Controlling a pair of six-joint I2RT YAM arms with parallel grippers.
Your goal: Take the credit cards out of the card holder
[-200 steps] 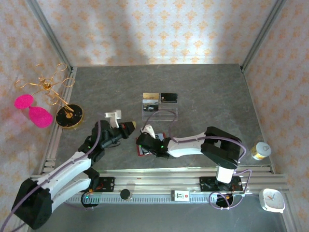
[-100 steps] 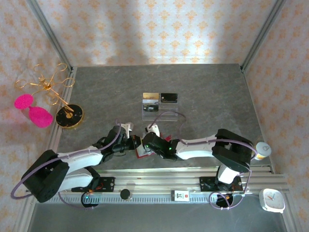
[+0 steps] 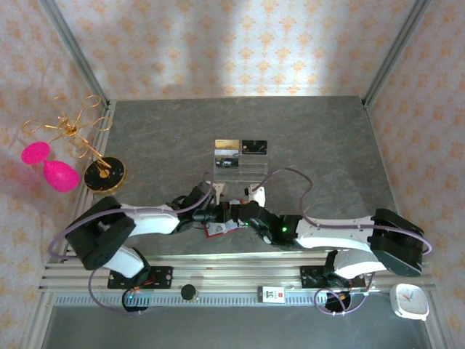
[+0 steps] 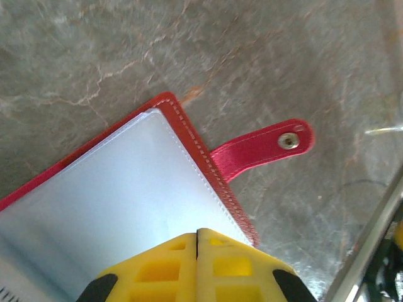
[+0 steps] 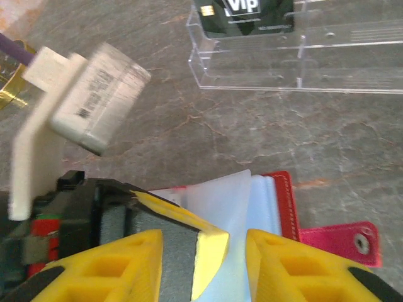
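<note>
Right gripper [image 5: 204, 251], jaws parted, straddles 1 raised clear sleeve [image 5: 220, 192] of the red card holder [image 5: 284, 195], which lies open on the bench [image 5: 189, 138] directly beneath. Left gripper [image 4: 197, 248], closed tight, appears to press the neighbouring sleeve.

**Two-arm manipulator: external features**

Left arm [image 3: 149, 218] and right arm [image 3: 338, 233]: glossy white link shells joined by black joint housings. A lilac cable [image 3: 290, 171] runs outside each arm. Each arm stands on a black base plate [image 3: 325, 276]. A green indicator light [image 3: 282, 230] glows on the right arm. Left gripper [image 4: 197, 238] and right gripper [image 5: 236, 251]: yellow moulded fingers [image 5: 141, 264] with square recessed pockets, black at the roots. A white camera bracket [image 5: 38, 126] on the left wrist carries a pale module [image 5: 94, 100] bearing a printed label.
</note>
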